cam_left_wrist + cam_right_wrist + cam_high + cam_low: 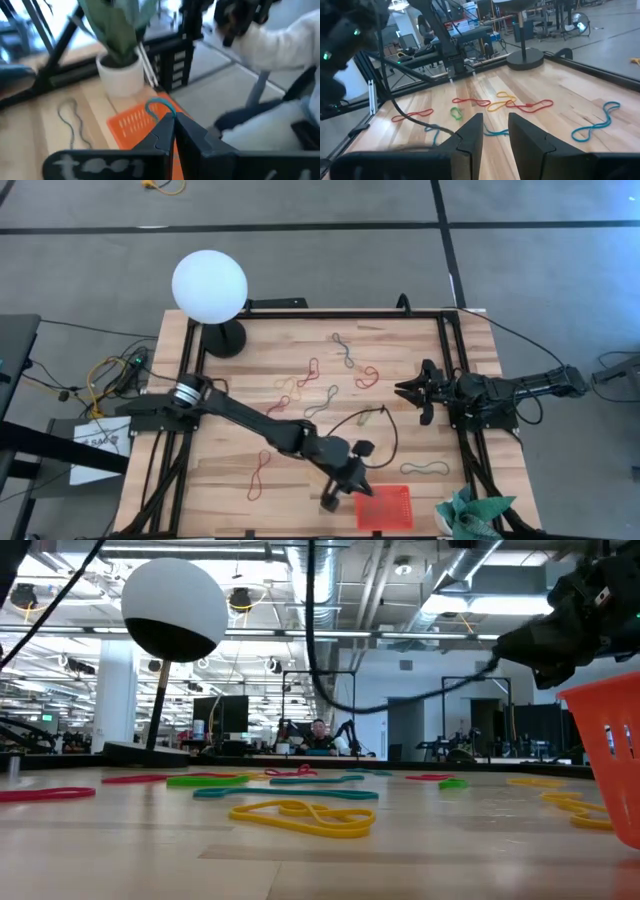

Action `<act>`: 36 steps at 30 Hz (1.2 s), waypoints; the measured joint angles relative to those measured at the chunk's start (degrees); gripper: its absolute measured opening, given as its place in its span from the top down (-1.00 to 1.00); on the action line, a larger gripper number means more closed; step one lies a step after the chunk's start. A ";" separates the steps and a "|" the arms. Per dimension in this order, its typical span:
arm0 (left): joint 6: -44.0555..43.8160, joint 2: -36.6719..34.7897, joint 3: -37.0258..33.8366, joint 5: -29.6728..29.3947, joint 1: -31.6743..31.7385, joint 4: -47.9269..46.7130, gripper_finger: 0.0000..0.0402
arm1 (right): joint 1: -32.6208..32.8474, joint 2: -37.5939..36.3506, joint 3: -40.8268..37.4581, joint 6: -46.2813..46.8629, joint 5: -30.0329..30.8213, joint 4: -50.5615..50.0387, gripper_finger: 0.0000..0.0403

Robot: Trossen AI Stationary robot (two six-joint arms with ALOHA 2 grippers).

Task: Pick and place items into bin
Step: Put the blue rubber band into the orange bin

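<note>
The left gripper (172,131) was shut on a blue band (159,107) near the bin (385,507); released early, it could miss. The right gripper (495,131) was parted, empty.

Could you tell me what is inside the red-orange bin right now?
In the high view the bin shows only its mesh bottom. The left tool, shut on a blue band, hides the corner beneath it.

Pale wooden table (300,360) on a black frame, set on grey floor (300,250) crossed by dark seam lines. White globe lamp (209,286) on a black round base at the table's far left corner. Beyond, an open office hall with bright ceiling strip lights (440,605), white column (113,690), monitors and a seated person (318,736).
</note>
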 joint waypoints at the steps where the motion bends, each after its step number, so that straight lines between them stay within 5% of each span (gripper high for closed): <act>1: 0.00 1.27 1.41 0.00 -0.04 -1.61 1.00 | 0.00 0.00 0.00 -0.02 0.00 0.00 0.57; 9: -0.14 8.78 8.31 -2.22 0.50 -9.84 0.95 | 0.00 0.00 0.01 -0.06 0.00 -0.02 0.57; 21: -0.01 7.69 8.66 -1.63 0.68 -11.14 0.51 | 0.00 0.00 0.01 -1.12 0.00 -0.01 0.57; 30: -2.56 -5.02 11.62 -3.05 5.04 -35.45 0.58 | 0.00 -0.04 -0.01 -2.10 0.02 3.42 0.57; 36: -0.67 -16.00 11.72 -17.22 6.40 -45.81 0.66 | 0.02 -0.04 0.01 -2.08 0.00 5.16 0.57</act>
